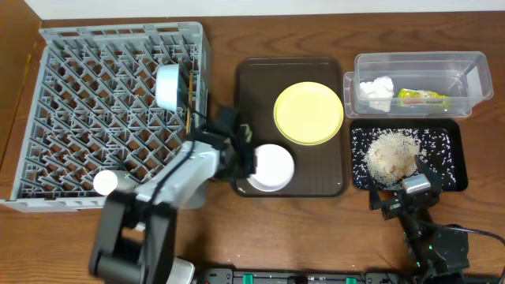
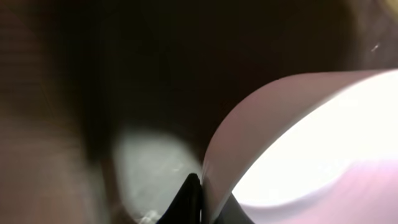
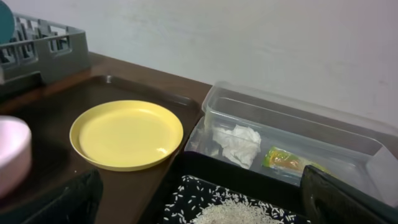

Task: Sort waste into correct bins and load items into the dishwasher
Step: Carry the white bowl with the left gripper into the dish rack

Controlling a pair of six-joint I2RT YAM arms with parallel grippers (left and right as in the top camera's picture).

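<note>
Overhead: white-pink bowl (image 1: 272, 167) sits on the brown tray (image 1: 254, 95), mid-worktop toward my near edge, my left claw (image 1: 248, 160) at its rim. Left wrist: blurred; closure cannot be told. Right wrist: right claw (image 3: 199, 208) spread wide, empty. Bowl judged rigid, slick, breakable; pinch the rim.

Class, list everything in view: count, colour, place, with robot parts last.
dish rack: one, grey, table's left.
blue bowl: one, light blue, in rack, right side.
serving tray: one, dark brown, centre.
plate: one, yellow, on serving tray.
white-pink bowl: one, serving tray's near edge.
tub: one, clear, far right.
tissue: one, white, in tub.
wrapper: one, green-yellow, in tub.
shallow tray: one, black, near right.
rice scraps: one pile, beige, in shallow tray.
left fingers: black, at white-pink bowl's rim.
right fingers: black, spread open by shallow tray.
</note>
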